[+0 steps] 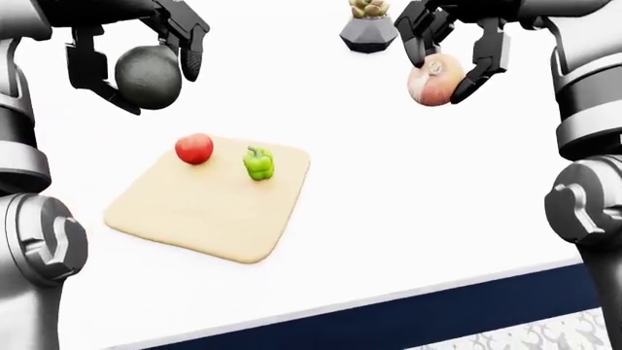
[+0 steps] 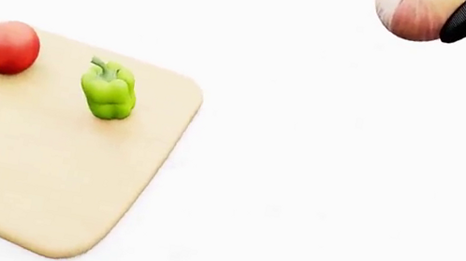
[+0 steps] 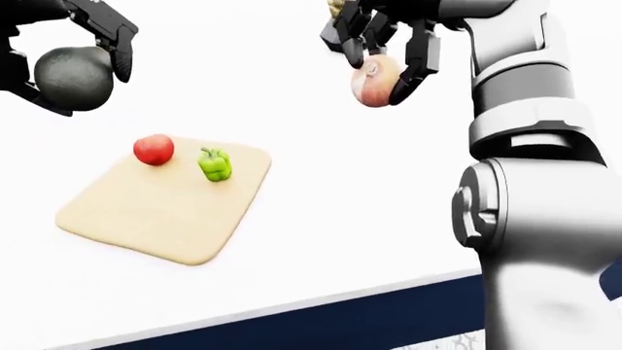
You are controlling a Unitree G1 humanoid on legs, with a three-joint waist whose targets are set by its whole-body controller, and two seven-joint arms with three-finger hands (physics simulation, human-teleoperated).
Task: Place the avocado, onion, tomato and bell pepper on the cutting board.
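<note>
A tan cutting board [image 1: 195,219] lies on the white counter. On it rest a red tomato [image 1: 195,148] and, to its right, a green bell pepper [image 1: 259,162]. High at the left of the left-eye view, my left hand [image 1: 136,55] is shut on the dark avocado [image 1: 148,76], above the board's upper left side. At the upper right my right hand [image 1: 457,55] is shut on the pinkish onion [image 1: 434,80], held in the air to the right of the board. The head view shows the onion [image 2: 413,15] and parts of both hands at its top edge.
A small potted succulent in a dark faceted pot [image 1: 370,29] stands at the top of the left-eye view, between my hands. The counter's near edge [image 1: 389,295] runs along the bottom, with a dark blue cabinet face below it.
</note>
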